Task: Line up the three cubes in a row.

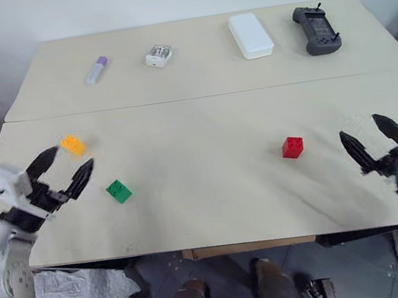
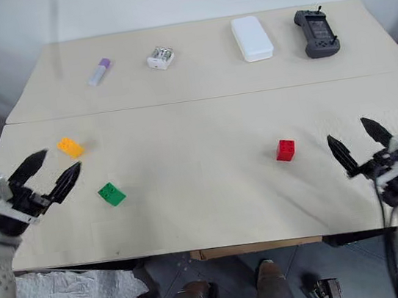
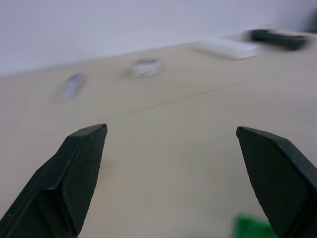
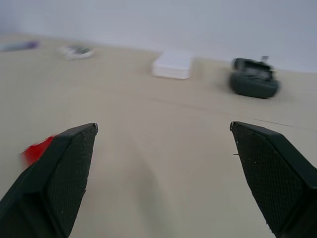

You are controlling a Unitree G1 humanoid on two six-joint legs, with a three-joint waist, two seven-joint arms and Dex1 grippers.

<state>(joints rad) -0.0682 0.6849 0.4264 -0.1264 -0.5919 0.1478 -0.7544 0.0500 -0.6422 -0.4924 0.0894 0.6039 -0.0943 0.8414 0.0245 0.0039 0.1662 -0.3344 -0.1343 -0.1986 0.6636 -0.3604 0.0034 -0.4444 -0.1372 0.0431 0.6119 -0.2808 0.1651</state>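
Left eye view: a pale table [image 1: 211, 184] carries three studded cubes, none in line. The orange cube [image 1: 73, 144] lies near the left edge, the green cube [image 1: 119, 191] sits nearer the front edge and a little to its right, and the red cube [image 1: 293, 147] rests well apart on the right half. The left gripper [image 1: 68, 169] hangs with fingers spread wide and empty, between the orange and green cubes but touching neither. The right gripper [image 1: 370, 137] is likewise spread and empty, to the right of the red cube and apart from it. Along the far side lie a small purple-capped tube [image 1: 97, 71], a small white-grey device [image 1: 159, 55], a white box [image 1: 250, 35] and a dark handheld controller [image 1: 316, 29]; no brand, label or writing can be read on any of them. Right eye view: the same layout, with all three cubes free on the table and both grippers wide apart. Left wrist view: two black fingers [image 3: 74, 178] stand far apart with bare table between them, and a patch of the green cube shows at the edge beside one finger. Right wrist view: the black fingers [image 4: 59, 178] gape just as wide, the red cube blurred beside one of them, the white box and the controller beyond.
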